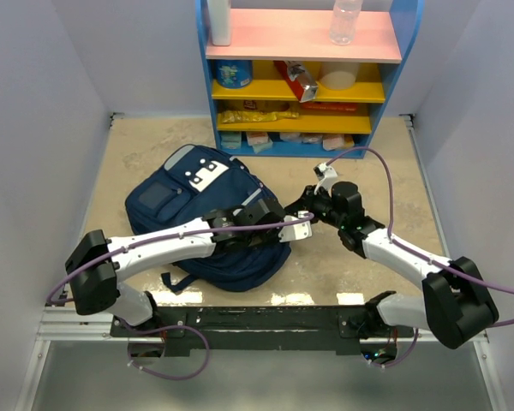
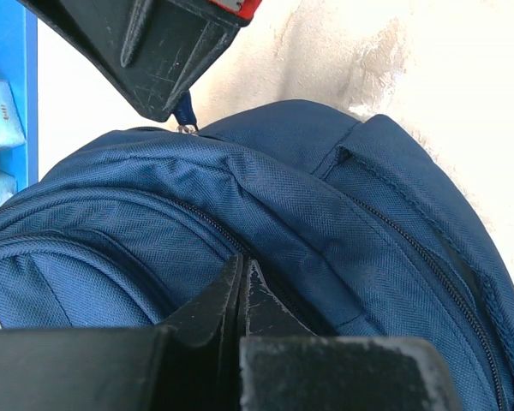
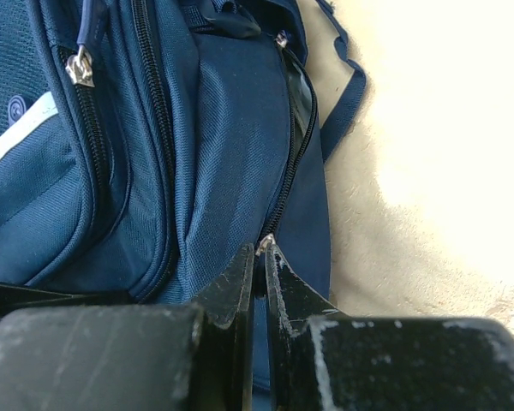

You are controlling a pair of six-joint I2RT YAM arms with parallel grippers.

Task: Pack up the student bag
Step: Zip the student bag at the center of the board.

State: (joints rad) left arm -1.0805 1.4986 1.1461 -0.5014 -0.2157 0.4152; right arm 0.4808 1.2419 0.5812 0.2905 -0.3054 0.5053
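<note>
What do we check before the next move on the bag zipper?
1. Right gripper on zipper pull: ok, the pull sits between its fingertips.
2. Left gripper bracing the student bag: cannot tell; it is shut against the fabric, and no pinched fold shows.
3. Compartment open for packing: not ok; only a narrow gap shows between the zipper teeth.
4. Bag lying flat on the table: ok.
5. Grippers apart from each other: ok, though close together.
</note>
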